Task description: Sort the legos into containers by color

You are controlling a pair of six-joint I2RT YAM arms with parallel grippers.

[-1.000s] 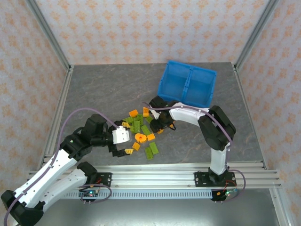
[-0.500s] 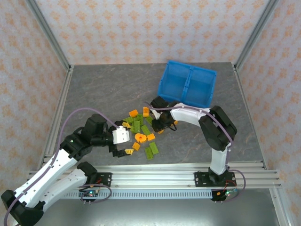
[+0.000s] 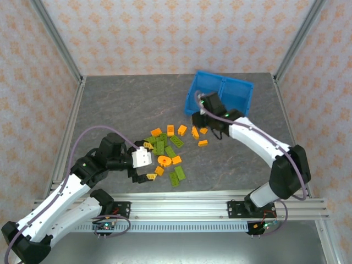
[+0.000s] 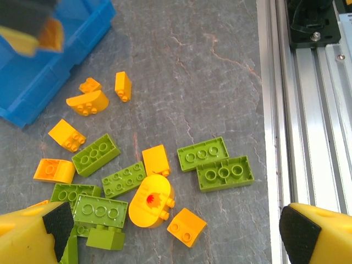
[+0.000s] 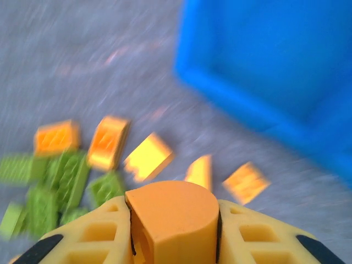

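Orange and lime green legos (image 3: 165, 148) lie scattered mid-table, among them a round orange piece (image 3: 164, 161). The blue bin (image 3: 236, 91) with its two containers stands at the back right. My right gripper (image 3: 204, 105) hovers at the bin's near left corner, shut on a rounded orange brick (image 5: 173, 220) that sits between its yellow fingers (image 5: 258, 236). My left gripper (image 3: 142, 171) stands open high at the left side of the pile. Its wide-apart fingertips (image 4: 49, 231) frame the round orange piece (image 4: 151, 201) and a small orange brick (image 4: 186, 226).
Three orange bricks (image 3: 198, 135) lie apart from the pile, toward the bin. An aluminium rail (image 3: 220, 201) runs along the table's near edge, close to the green bricks (image 4: 217, 165). Frame posts (image 3: 66, 93) border both sides.
My right gripper shut on the orange brick at the pile's right edge, then lifted and swung back toward the bin's near left corner. The left arm has stayed put.
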